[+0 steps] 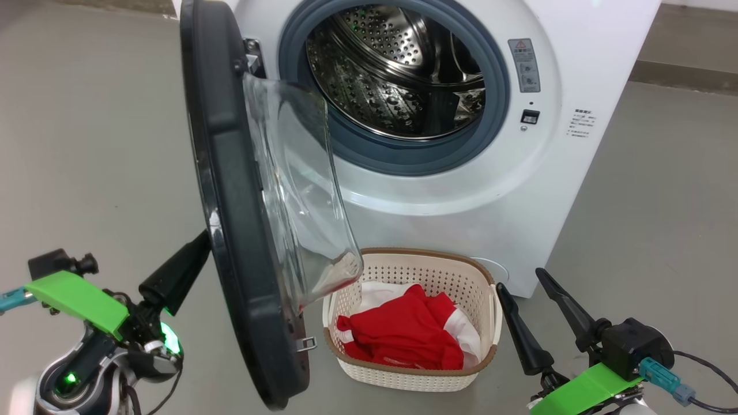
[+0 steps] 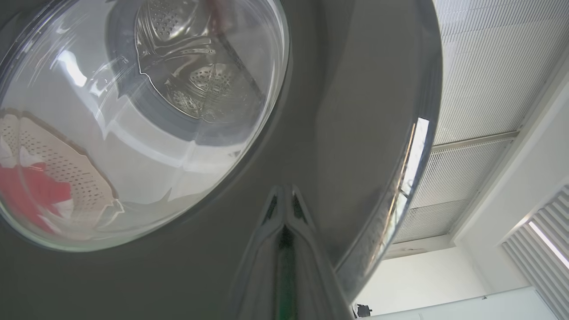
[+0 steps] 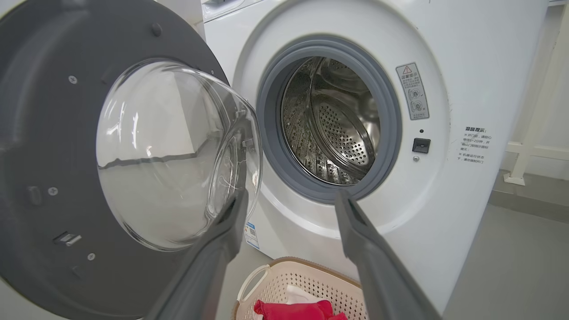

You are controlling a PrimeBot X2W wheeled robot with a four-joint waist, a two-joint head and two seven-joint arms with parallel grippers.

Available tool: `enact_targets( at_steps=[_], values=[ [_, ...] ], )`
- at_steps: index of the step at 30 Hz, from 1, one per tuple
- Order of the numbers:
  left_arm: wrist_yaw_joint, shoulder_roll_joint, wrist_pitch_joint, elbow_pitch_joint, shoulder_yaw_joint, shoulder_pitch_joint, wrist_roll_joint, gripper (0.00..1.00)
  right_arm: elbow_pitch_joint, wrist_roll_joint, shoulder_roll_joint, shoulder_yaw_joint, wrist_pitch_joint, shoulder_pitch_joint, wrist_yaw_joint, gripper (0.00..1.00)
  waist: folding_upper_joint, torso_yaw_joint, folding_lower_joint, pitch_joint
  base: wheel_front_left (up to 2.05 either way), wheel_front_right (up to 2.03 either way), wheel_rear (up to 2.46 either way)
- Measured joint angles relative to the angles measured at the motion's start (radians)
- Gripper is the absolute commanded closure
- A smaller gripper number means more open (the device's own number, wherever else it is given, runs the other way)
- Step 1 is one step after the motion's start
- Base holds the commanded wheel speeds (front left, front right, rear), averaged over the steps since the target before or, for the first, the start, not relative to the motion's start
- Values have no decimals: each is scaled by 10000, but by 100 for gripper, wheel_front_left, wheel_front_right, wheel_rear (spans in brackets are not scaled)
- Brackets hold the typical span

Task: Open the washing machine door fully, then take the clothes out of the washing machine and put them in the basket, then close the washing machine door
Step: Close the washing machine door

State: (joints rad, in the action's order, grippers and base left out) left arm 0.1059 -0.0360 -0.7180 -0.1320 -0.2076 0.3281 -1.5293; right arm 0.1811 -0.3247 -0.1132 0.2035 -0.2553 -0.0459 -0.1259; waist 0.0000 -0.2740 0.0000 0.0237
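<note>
The white washing machine (image 1: 519,190) (image 3: 466,66) stands ahead, and its steel drum (image 1: 398,75) shows no clothes inside. The washing machine door (image 1: 230,230) (image 3: 44,133) stands swung out to the left, edge-on in the head view. My left gripper (image 1: 202,239) (image 2: 284,189) is shut, its tip against the door's dark outer face (image 2: 355,111). Red and white clothes (image 1: 403,334) (image 3: 289,310) lie in the cream basket (image 1: 403,377) (image 3: 306,278) on the floor below the opening. Right of the basket, my right gripper (image 1: 520,279) (image 3: 291,195) is open and empty.
Grey floor surrounds the machine on both sides. The door's glass bowl (image 1: 300,202) hangs over the basket's left rim. A black cable (image 1: 703,369) trails from my right wrist. A white frame leg (image 3: 529,146) stands right of the machine.
</note>
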Motion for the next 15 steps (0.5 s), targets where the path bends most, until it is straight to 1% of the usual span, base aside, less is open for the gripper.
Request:
enact_targets(
  at_steps=[8, 10, 11, 12, 13, 14, 15],
  values=[
    [2, 4, 290, 184, 134, -248, -309, 100, 6, 0, -6, 15, 0, 0, 0, 0, 0, 278, 0, 31, 0, 0, 0],
    [-102, -29, 497, 211, 136, -335, -173, 100, 10, -2, -15, 31, 0, 0, 0, 0, 0, 332, 0, 44, 0, 0, 0],
    [-209, -65, 616, 232, 159, -405, 29, 95, 19, -2, -23, 33, 0, 0, 0, 0, 0, 353, 0, 52, 0, 0, 0],
    [-341, -96, 752, 234, 184, -477, 245, 85, 33, -4, -27, 33, 0, 0, 0, 0, 0, 372, 0, 62, 0, 0, 0],
    [-474, -115, 913, 238, 198, -547, 422, 71, 50, -4, -27, 35, 0, 0, 0, 0, 0, 389, 0, 74, 0, 0, 0],
    [-602, -169, 1091, 242, 230, -636, 683, 60, 59, -4, -27, 40, 0, 1, 0, 0, 0, 404, 0, 86, 0, 0, 0],
    [-767, -232, 1337, 242, 280, -718, 1032, 45, 69, -6, -27, 46, 0, 1, 0, 0, 0, 417, 0, 98, 0, 0, 0]
  ],
)
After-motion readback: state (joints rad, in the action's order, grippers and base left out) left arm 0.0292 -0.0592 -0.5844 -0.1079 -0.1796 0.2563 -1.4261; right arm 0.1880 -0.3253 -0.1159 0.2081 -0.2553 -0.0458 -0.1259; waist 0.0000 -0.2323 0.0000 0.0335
